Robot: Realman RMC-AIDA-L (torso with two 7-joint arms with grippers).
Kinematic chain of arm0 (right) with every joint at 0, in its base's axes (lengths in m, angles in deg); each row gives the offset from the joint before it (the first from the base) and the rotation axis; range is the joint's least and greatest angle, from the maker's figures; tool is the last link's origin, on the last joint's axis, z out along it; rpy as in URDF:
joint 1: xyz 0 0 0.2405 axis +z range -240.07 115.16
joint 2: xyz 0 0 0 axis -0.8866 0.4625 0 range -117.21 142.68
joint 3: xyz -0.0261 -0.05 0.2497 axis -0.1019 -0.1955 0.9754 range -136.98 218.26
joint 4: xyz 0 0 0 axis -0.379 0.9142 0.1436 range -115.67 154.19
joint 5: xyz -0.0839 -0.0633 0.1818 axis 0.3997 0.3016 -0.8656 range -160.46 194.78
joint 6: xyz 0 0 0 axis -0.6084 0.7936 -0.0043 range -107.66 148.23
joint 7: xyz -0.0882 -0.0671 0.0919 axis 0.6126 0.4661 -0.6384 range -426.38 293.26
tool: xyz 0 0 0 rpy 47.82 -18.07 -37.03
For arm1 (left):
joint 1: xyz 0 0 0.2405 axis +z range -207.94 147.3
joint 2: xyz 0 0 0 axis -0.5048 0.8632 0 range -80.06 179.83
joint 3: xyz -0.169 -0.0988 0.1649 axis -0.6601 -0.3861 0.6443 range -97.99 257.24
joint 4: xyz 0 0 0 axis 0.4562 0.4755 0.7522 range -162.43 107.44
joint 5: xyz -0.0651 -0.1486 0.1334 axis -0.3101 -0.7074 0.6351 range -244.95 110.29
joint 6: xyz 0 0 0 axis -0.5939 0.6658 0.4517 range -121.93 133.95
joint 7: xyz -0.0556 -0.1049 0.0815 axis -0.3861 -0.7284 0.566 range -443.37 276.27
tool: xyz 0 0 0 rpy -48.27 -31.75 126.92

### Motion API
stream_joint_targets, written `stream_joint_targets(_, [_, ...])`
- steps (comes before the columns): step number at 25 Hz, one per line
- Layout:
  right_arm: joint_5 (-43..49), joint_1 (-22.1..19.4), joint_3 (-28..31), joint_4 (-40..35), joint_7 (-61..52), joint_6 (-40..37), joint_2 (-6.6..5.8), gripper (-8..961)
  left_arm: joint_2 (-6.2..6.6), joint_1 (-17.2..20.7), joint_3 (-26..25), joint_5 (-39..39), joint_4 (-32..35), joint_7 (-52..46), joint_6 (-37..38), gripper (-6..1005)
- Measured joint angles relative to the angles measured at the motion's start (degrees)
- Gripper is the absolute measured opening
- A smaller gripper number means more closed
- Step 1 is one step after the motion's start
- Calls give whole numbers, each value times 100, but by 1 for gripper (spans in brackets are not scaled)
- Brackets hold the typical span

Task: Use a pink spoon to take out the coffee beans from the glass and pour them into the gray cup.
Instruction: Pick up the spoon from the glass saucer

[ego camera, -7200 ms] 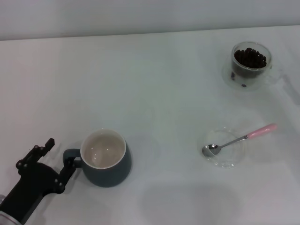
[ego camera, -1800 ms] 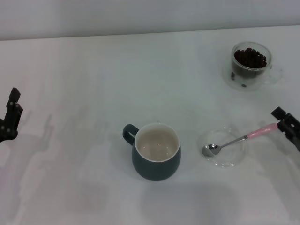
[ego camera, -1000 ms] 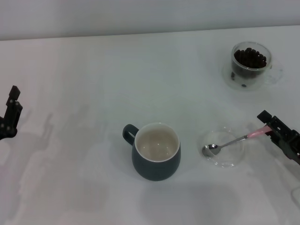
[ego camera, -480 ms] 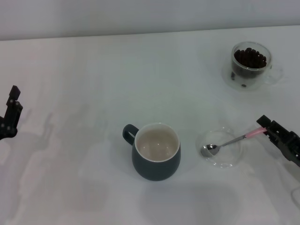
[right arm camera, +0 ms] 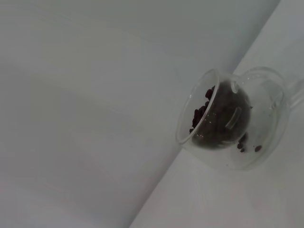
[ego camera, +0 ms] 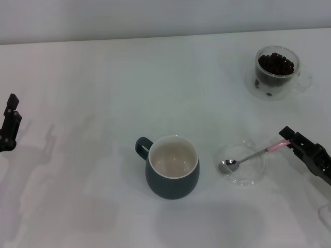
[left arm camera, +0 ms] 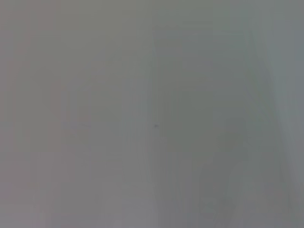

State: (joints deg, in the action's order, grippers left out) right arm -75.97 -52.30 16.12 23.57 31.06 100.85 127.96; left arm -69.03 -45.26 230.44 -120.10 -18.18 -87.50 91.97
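Observation:
The gray cup (ego camera: 173, 170) stands upright at the table's middle front, its cream inside bare and its handle toward my left. The glass (ego camera: 277, 72) holds the coffee beans (ego camera: 276, 63) at the far right; it also shows in the right wrist view (right arm camera: 228, 123), with the beans (right arm camera: 216, 116) inside. The pink spoon (ego camera: 253, 155) lies with its metal bowl in a clear shallow dish (ego camera: 242, 166). My right gripper (ego camera: 289, 139) is at the spoon's pink handle end and covers only its tip. My left gripper (ego camera: 10, 121) is parked at the left edge, away from everything.
White table (ego camera: 103, 93) with a pale wall behind its far edge. The left wrist view shows only blank surface. A few loose beans lie on the clear saucer under the glass.
The cup stood at front left by my left gripper; it now stands at the middle and the left arm has drawn back. My right gripper came in to the spoon's handle; the spoon shifted slightly left.

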Motion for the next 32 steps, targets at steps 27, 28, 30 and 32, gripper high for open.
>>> stream_joint_targets(27, [75,91,14,-546,-50,159,-37,146,-18,0,0,-42,0,1,-9,507])
stream_joint_targets(28, [95,94,1,-610,-71,180,-41,146,-18,0,0,-43,0,1,-9,506])
stream_joint_targets(30, [149,98,-34,-771,-150,248,-42,146,-18,3,0,-52,0,0,-9,506])
stream_joint_targets(32, [177,99,-57,-989,-282,376,-50,146,-18,11,0,-79,0,0,-9,506])
